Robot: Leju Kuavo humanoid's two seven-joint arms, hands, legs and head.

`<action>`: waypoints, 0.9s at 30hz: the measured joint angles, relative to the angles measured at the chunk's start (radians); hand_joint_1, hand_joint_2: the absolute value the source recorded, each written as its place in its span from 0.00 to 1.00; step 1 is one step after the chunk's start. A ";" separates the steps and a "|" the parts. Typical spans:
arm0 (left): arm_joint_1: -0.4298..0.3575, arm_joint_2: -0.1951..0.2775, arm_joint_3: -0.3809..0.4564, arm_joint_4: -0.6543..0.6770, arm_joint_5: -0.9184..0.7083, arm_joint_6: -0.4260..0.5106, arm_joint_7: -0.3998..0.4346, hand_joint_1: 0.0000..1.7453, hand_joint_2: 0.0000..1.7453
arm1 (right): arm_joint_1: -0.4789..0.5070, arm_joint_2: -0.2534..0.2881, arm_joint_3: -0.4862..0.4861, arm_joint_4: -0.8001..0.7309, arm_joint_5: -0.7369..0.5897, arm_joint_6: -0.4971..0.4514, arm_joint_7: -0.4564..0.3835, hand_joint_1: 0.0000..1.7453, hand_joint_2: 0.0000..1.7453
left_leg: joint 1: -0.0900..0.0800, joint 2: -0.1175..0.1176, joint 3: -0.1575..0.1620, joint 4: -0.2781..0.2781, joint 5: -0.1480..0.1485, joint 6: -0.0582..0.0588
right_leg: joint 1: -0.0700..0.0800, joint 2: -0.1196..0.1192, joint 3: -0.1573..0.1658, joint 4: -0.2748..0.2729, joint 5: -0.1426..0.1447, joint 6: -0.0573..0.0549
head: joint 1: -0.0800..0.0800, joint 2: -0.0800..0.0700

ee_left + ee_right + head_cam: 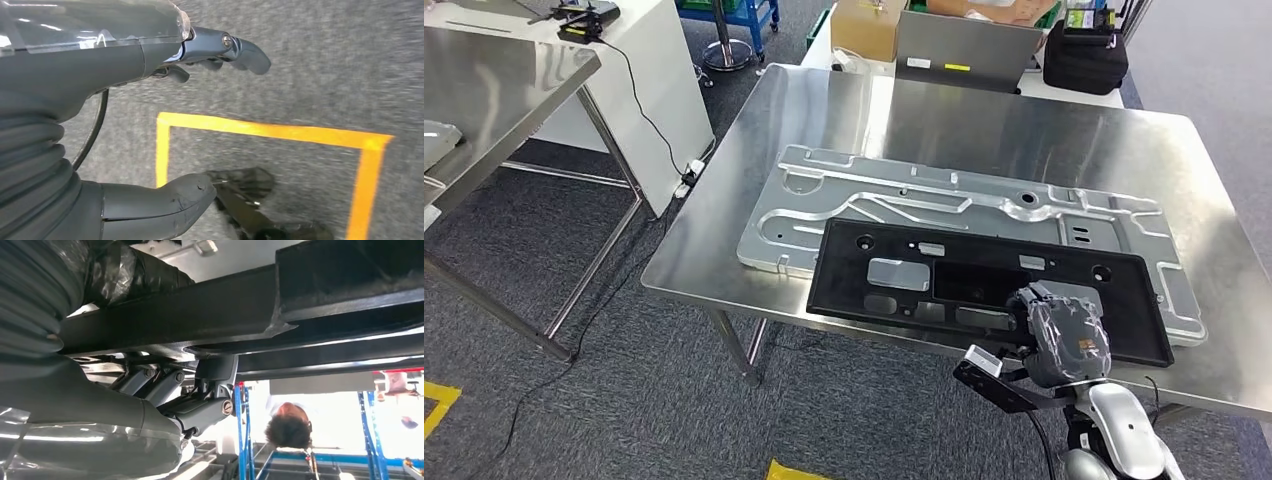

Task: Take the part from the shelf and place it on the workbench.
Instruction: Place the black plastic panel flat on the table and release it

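A long black plastic part (984,252) is held above the steel workbench (1024,125), partly over a silver stamped metal panel (904,195). My right hand (1064,335) is at the part's near edge, towards its right end, and grips it. In the right wrist view the fingers (210,385) hook around the edge of the black part (310,295). My left hand (100,65) hangs over the carpet with its fingers apart and nothing in it.
A second steel table (494,90) and a white cabinet (659,80) stand to the left. A cardboard box (869,25), a grey case (964,50) and a black bag (1084,55) line the workbench's far edge. Yellow floor tape (280,132) marks the carpet. A person's head (287,430) is beyond the bench.
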 joint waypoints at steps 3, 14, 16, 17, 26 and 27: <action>-0.007 0.000 -0.001 0.001 0.000 0.000 -0.001 0.00 1.00 | 0.007 0.000 -0.008 -0.002 -0.004 0.000 -0.002 1.00 1.00 | 0.001 0.001 0.011 0.020 0.003 -0.021 | 0.008 0.005 0.020 -0.022 0.021 -0.026 | -0.001 0.000; -0.005 0.002 -0.002 -0.001 0.003 0.013 0.005 0.00 1.00 | 0.031 0.002 -0.030 -0.003 -0.003 0.017 0.004 1.00 1.00 | -0.019 0.006 -0.254 0.107 0.084 0.006 | 0.015 0.016 0.207 -0.056 -0.107 -0.051 | -0.001 0.000; -0.002 0.004 -0.002 -0.004 0.002 0.012 0.006 0.00 1.00 | 0.039 0.003 -0.035 0.000 -0.003 0.026 0.004 1.00 1.00 | -0.030 0.002 -0.254 0.049 0.188 0.019 | 0.015 0.021 0.212 -0.053 -0.126 -0.041 | -0.001 0.000; -0.001 0.003 -0.002 -0.006 0.001 0.012 0.006 0.00 1.00 | 0.040 0.003 -0.038 0.002 -0.004 0.032 0.005 1.00 1.00 | -0.032 0.001 -0.252 0.046 0.193 0.020 | 0.014 0.024 0.214 -0.054 -0.132 -0.035 | -0.001 0.000; -0.010 -0.001 -0.005 -0.012 -0.004 0.009 0.012 0.00 1.00 | 0.024 -0.006 -0.096 0.041 -0.016 0.097 0.012 0.00 0.00 | -0.006 0.006 -0.190 0.013 0.162 0.024 | -0.017 0.007 0.057 0.192 -0.201 0.023 | 0.000 0.000; -0.010 -0.002 -0.006 -0.012 -0.004 0.011 0.015 0.00 1.00 | 0.023 -0.008 -0.101 0.048 -0.017 0.102 0.013 0.00 0.00 | -0.002 0.006 -0.183 0.017 0.155 0.019 | -0.023 0.006 0.069 0.142 -0.154 0.029 | 0.000 0.000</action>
